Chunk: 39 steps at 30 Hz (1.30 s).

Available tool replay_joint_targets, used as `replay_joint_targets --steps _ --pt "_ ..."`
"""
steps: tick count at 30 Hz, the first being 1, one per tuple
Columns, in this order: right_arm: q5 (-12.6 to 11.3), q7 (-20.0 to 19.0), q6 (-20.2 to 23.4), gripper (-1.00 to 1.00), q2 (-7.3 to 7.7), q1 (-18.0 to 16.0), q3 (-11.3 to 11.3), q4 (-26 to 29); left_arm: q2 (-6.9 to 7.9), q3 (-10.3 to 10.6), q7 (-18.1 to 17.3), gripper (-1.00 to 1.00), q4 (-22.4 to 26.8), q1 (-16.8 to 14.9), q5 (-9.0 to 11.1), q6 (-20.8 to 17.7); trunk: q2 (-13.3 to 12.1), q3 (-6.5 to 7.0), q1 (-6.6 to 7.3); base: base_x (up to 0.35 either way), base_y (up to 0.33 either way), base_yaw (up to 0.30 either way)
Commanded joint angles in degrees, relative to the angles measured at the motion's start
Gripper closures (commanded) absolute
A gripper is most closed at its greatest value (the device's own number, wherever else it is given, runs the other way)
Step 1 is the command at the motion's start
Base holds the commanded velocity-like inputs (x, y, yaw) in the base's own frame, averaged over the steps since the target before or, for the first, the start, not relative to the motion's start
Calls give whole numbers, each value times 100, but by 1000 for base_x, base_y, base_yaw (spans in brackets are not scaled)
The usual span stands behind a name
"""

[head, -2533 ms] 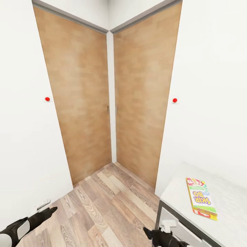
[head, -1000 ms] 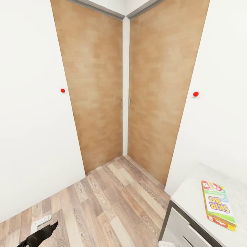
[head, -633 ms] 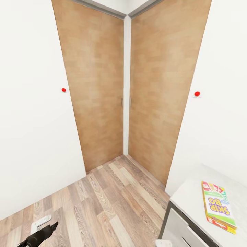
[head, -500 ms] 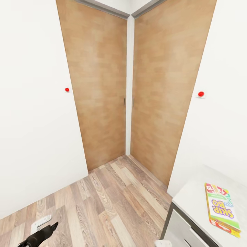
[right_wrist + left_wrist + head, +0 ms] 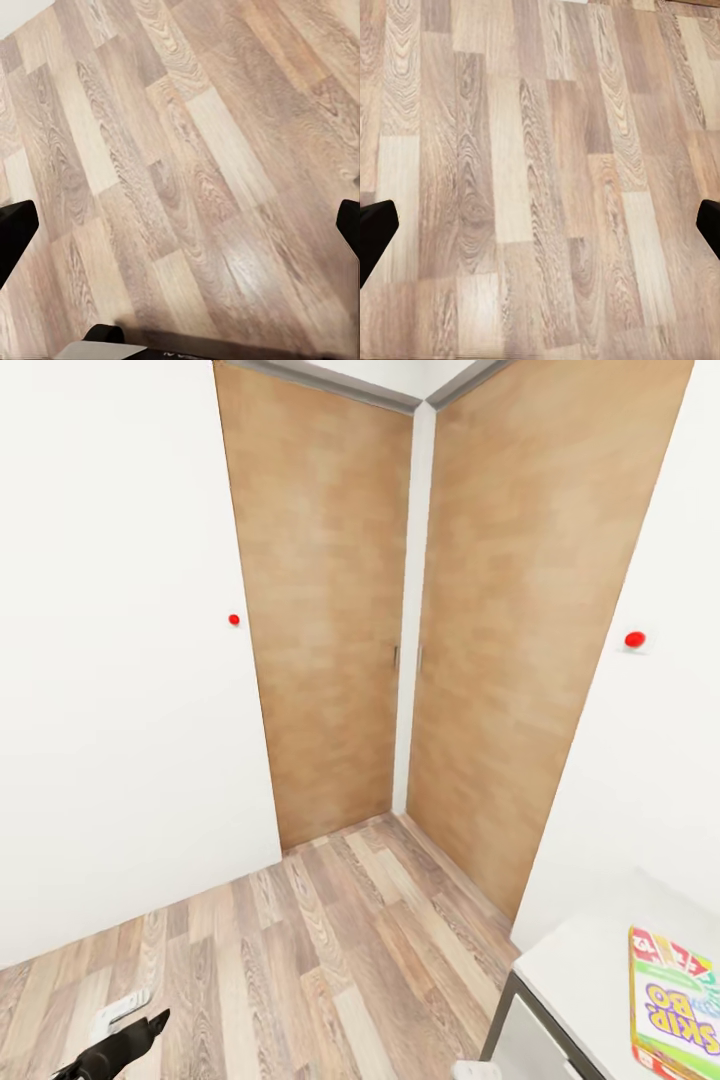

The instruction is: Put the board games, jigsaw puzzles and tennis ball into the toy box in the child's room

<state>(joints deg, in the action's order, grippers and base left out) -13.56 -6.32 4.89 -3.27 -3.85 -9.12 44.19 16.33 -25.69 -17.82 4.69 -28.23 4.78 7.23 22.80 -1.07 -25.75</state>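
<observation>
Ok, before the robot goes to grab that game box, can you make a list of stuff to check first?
1. Board game in sight on the table: ok, though the frame edge cuts it off.
2. Left gripper open and empty: ok, fingers wide apart over bare wood floor.
3. Right gripper open and empty: ok, fingers wide apart over floor.
4. Toy box in sight: not ok.
5. Game within reach: cannot tell.
6. Doors shut: ok.

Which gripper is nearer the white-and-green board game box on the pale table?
Right. The right gripper hangs over wood floor beside the table carrying the white-and-green board game box; the left gripper sits across the floor, at far left.
</observation>
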Motion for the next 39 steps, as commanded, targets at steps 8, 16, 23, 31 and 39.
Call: replay_joint_targets --steps 8,16,23,31,39 --pt "-51 -5 26 -100 2 2 -2 3 2 20 -21 -100 -12 -7 34 15 11 -11 -3 6 -255 291" --pt "-50 -7 29 -100 2 -1 -2 9 5 20 -27 -100 -12 -7 32 15 11 -11 -3 28 -102 291" --pt "-50 -9 30 -100 2 -2 -2 11 8 20 -28 -100 -12 -7 32 15 11 -11 -3 5 -17 291" --pt "-49 -10 30 -100 2 -2 -2 11 10 20 -29 -100 -12 -7 32 6 11 -11 -3 1 58 291" --pt "-47 -10 30 -100 2 0 -2 11 9 20 -29 -100 -12 -7 32 11 11 -11 -3 0 151 291"
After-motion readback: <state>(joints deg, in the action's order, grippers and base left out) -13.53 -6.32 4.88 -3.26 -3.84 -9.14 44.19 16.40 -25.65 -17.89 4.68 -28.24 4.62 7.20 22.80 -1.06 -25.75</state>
